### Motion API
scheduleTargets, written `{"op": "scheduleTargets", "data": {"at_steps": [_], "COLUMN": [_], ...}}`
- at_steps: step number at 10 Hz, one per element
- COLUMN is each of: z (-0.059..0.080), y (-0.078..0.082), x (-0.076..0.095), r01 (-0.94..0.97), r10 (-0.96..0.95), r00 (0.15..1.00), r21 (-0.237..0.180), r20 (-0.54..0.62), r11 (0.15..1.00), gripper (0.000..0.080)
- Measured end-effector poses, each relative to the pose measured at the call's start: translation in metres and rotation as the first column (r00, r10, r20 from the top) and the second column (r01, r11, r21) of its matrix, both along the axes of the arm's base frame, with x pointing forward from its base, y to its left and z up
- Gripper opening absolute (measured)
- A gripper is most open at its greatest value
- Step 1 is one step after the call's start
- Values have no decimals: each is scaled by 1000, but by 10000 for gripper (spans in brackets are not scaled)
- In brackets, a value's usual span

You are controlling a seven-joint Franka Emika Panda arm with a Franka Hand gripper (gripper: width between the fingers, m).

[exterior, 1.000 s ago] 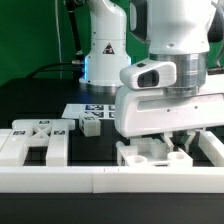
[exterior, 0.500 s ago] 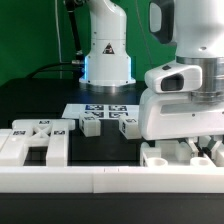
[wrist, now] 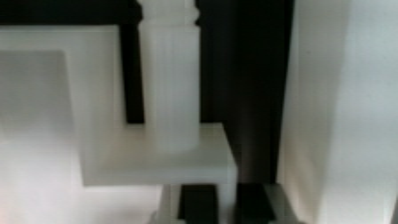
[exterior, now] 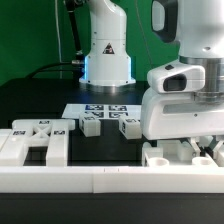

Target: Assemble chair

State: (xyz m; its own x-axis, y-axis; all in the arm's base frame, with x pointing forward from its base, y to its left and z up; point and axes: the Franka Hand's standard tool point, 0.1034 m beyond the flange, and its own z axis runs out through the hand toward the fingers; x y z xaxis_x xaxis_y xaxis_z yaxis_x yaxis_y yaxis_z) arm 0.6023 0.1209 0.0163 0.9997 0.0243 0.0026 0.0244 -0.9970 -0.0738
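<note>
The chair is in loose white parts. A large flat part [exterior: 36,140] with tags lies at the exterior view's left. Two small tagged blocks [exterior: 90,125] [exterior: 127,123] sit mid-table. Another blocky part [exterior: 166,155] with sockets lies at the exterior view's right, behind the front wall. My gripper [exterior: 204,148] hangs low over that part's right end, its fingers down among the white pieces. In the wrist view the two dark fingers [wrist: 196,205] stand close together, shut, over a white piece [wrist: 164,150] with a narrow post [wrist: 169,60]. The socketed part shows as held.
A long white border wall [exterior: 110,181] runs along the front. The marker board [exterior: 100,110] lies flat behind the small blocks. The arm's base [exterior: 107,55] stands at the back centre.
Over the last second the gripper has shifted toward the exterior view's right along with the socketed part, then nearly stopped. Its fingers stayed shut. The other parts have not moved.
</note>
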Motion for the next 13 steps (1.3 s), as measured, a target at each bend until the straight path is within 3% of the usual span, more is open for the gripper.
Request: {"op": "scheduleTargets", "data": {"at_steps": [1,2,4,5,6,9,11,13], "z": [0,-1,-2,3,9,44,49,42], "y": [-5,-11,-22,-24,-22,-32,-42,-48], "x": [1,1,-3,-10,-16,-40,-61,-80], "r01": [6,12,25,23,6,-34,-70,-146], "r10": [-6,-12,-25,-22,-6,35,70,147], "r00": [1000,1000,1000,1000,1000,999,997,988], "r21": [-5,-11,-22,-24,-23,-19,-26,-35], "r20": [0,0,9,7,5,14,15,40], "r11": [1000,1000,999,999,1000,999,997,989], "gripper": [276,276,580,629,643,649,649,649]}}
